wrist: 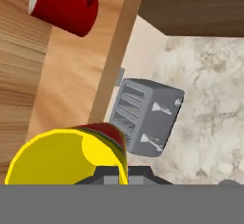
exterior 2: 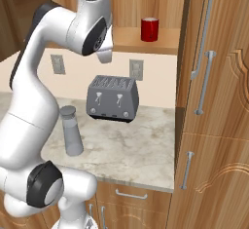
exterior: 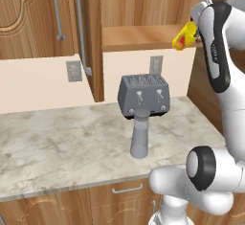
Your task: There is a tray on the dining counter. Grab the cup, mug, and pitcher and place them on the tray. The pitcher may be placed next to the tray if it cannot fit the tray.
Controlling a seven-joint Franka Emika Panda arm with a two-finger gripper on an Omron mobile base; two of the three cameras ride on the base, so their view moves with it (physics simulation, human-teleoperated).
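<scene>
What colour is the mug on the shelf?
The mug is red, with a white inside; the right base view shows it best.

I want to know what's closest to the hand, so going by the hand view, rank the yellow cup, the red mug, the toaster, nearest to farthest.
1. Yellow cup: right at the hand, beside the fingertips.
2. Red mug, then toaster: both clearly farther, toaster on the marble worktop, mug on the wooden shelf.
</scene>
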